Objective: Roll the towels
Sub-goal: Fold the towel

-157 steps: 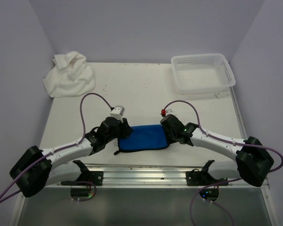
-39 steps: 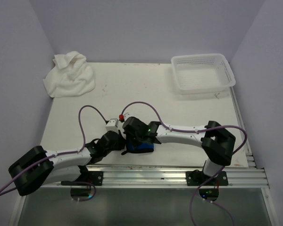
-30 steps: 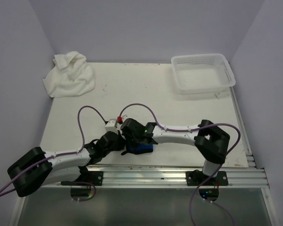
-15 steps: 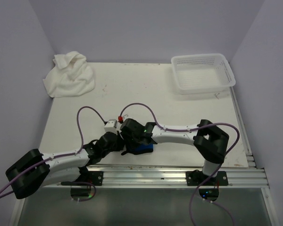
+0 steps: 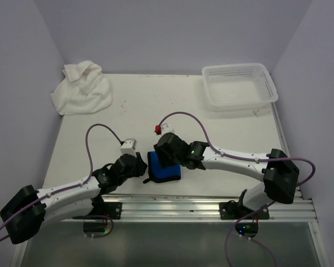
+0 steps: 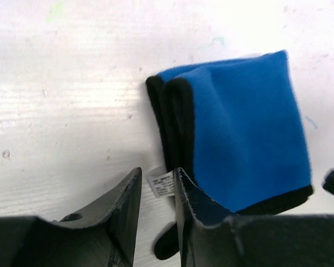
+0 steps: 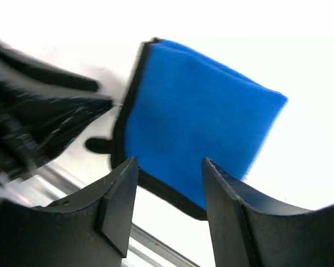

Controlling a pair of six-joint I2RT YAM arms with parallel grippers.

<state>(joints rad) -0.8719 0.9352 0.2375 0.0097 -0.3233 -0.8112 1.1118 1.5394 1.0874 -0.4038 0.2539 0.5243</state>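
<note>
The small blue towel (image 5: 168, 170) lies folded into a compact bundle near the table's front edge, its black-trimmed layers stacked at the left side (image 6: 175, 122). My left gripper (image 5: 142, 168) sits just left of it, jaws slightly open (image 6: 157, 181) with only the towel's white label (image 6: 161, 185) lying between them. From the right, my right gripper (image 5: 162, 158) hovers over the bundle, open (image 7: 170, 167), with the blue towel (image 7: 200, 111) below and nothing held. The large white towel (image 5: 82, 89) sits crumpled at the far left corner.
A white perforated basket (image 5: 240, 86) stands at the far right corner. The metal rail (image 5: 172, 206) runs along the table's near edge, just in front of the blue towel. Purple cables loop above both wrists.
The right gripper has opened, let go of the blue towel and drawn back to the right. The left gripper has opened a little and slid back left. The towel stays folded.
</note>
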